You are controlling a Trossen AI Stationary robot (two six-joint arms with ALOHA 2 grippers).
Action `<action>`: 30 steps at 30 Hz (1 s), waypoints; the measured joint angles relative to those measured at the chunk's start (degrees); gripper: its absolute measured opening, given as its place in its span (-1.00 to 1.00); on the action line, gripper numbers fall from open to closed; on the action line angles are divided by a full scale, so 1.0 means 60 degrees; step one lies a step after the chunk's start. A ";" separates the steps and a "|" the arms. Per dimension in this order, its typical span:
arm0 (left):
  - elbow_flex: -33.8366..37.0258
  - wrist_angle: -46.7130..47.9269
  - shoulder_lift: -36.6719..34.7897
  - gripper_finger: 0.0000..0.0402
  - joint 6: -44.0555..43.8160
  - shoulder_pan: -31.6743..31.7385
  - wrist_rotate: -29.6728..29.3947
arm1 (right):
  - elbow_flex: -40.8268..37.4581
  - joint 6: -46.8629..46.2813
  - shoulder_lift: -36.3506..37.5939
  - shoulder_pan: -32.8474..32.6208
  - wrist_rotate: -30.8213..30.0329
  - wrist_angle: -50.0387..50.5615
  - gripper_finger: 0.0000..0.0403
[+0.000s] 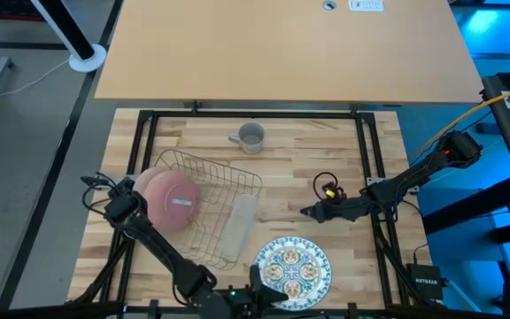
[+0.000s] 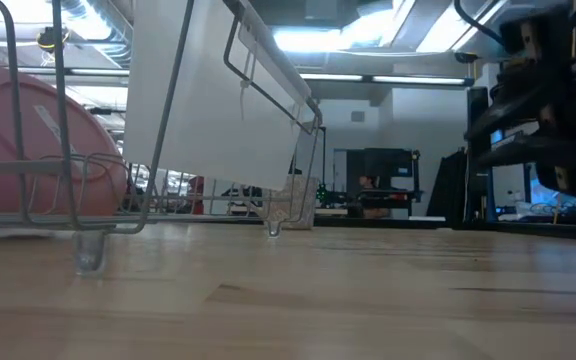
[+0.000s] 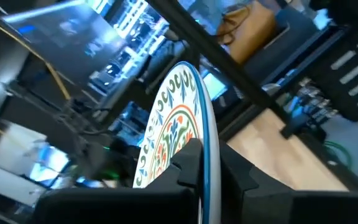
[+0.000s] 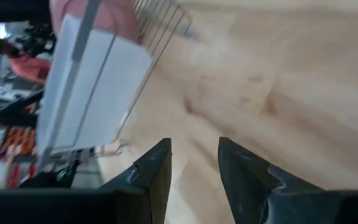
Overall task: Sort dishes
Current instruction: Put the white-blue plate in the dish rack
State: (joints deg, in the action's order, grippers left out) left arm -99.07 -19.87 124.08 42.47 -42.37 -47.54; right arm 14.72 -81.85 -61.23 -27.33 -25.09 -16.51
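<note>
Because the patterned plate (image 3: 180, 118) belongs in the wire rack (image 1: 209, 206) beside the pink plates (image 1: 173, 198), we are gripping its rim with our left jaws clamped at the tabletop's (image 1: 282, 168) near edge, while our right gripper (image 4: 194, 163) is waiting mid-table, jaws apart and empty.

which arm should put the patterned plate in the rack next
Left, probably. The left gripper is already shut on the patterned plate's rim, near the wire rack holding a pink plate. The right gripper hangs open and empty over bare table.
</note>
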 joint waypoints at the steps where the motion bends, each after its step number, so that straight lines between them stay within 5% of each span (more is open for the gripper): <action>1: -0.0108 0.0015 -0.0015 -0.93 0.0216 -0.0056 -0.0160 | 0.0000 0.0006 0.0000 0.0003 -0.0175 0.0129 -0.33; 12: -0.1733 -0.0053 -0.0036 -0.93 0.3157 -0.0811 -0.4317 | -0.0004 0.0002 0.0000 -0.0001 -0.0720 0.1374 -0.33; 18: -0.2558 -0.0133 -0.0048 -0.94 0.2329 -0.0995 -0.6348 | -0.0004 0.0002 0.0000 -0.0001 -0.0716 0.1387 -0.33; 30: -0.3117 -0.1028 -0.0054 -0.95 0.1936 -0.0962 -0.6548 | -0.0004 0.0472 0.0000 -0.0001 -0.0720 0.1363 -0.33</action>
State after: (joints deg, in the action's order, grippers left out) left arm -117.78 -26.04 123.75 54.08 -48.15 -86.83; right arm 14.70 -79.02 -61.23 -27.33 -29.41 -8.33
